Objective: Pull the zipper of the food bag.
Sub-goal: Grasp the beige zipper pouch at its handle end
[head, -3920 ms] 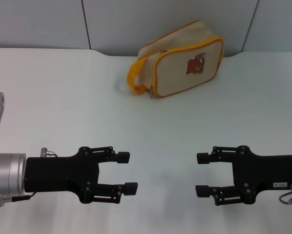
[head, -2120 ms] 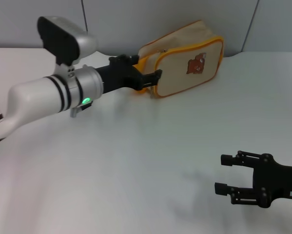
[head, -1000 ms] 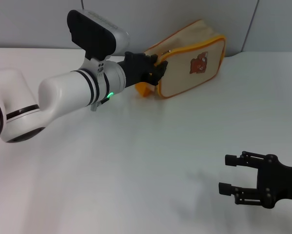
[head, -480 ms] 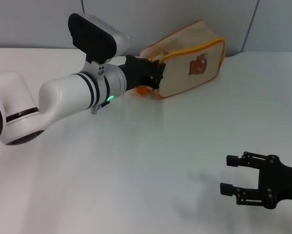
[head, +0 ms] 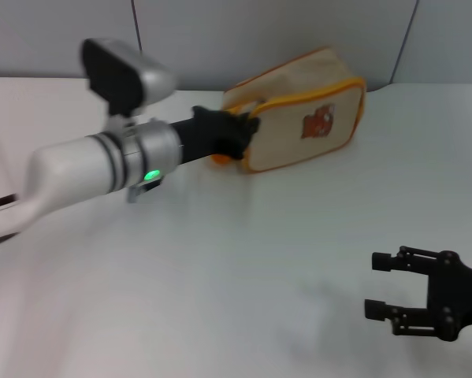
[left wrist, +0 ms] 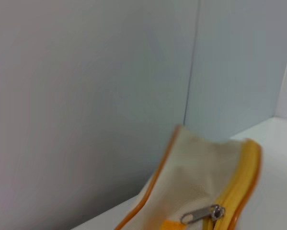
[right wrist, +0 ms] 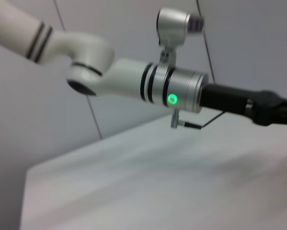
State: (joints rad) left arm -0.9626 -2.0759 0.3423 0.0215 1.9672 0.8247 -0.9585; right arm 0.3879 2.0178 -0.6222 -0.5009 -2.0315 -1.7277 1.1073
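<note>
The cream food bag [head: 299, 118] with orange piping and a brown bear picture lies at the table's back. My left gripper [head: 242, 135] is at the bag's left end, shut on the orange loop handle [head: 218, 158], which it mostly hides. In the left wrist view the bag's top [left wrist: 196, 177] shows with the yellow zipper line [left wrist: 246, 172] and its silver pull tab [left wrist: 200, 214], lying free of the fingers. The right wrist view shows the left arm and its gripper [right wrist: 276, 109] from afar. My right gripper [head: 372, 283] is open and empty at the front right.
A grey panelled wall [head: 220, 31] stands right behind the bag. The white table [head: 243, 260] stretches between the bag and the right gripper. The left arm's white forearm [head: 86, 169] crosses the table's left half.
My left arm reached from the front to the bag's left end and closed there. In the last half second it drew back left and the bag slid with it toward me.
</note>
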